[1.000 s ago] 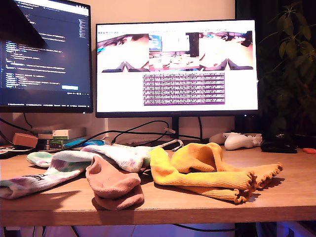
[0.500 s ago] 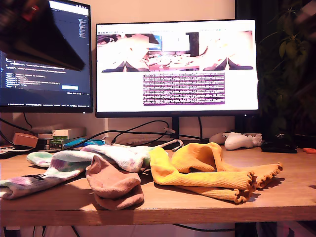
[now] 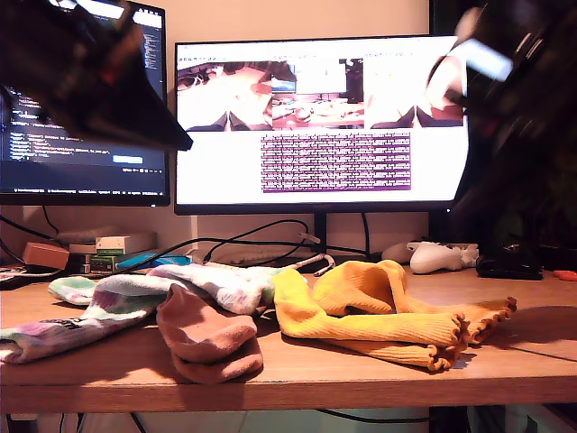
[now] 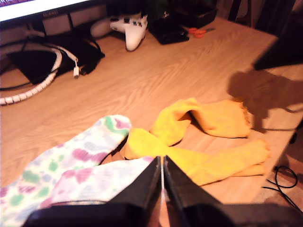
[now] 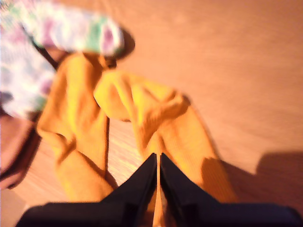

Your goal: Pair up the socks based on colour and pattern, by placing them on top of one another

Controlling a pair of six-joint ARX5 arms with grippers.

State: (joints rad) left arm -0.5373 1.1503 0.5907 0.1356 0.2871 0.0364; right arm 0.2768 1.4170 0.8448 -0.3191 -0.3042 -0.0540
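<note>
First wrist view – my first claw (image 4: 162,177) pressed closed, empty, my second claw (image 5: 158,172) likewise, above yellow socks (image 5: 156,118)

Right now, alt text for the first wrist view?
My first gripper, jaws shut, hangs above tie-dye socks and mustard-yellow socks on a wooden desk; a white game controller and cables lie beyond.

desk (image 3: 541,361): wood | wall (image 3: 297,18): pale | two monitors (image 3: 325,122) (both lit) | plant (image 3: 532,54) at exterior view's right
</note>
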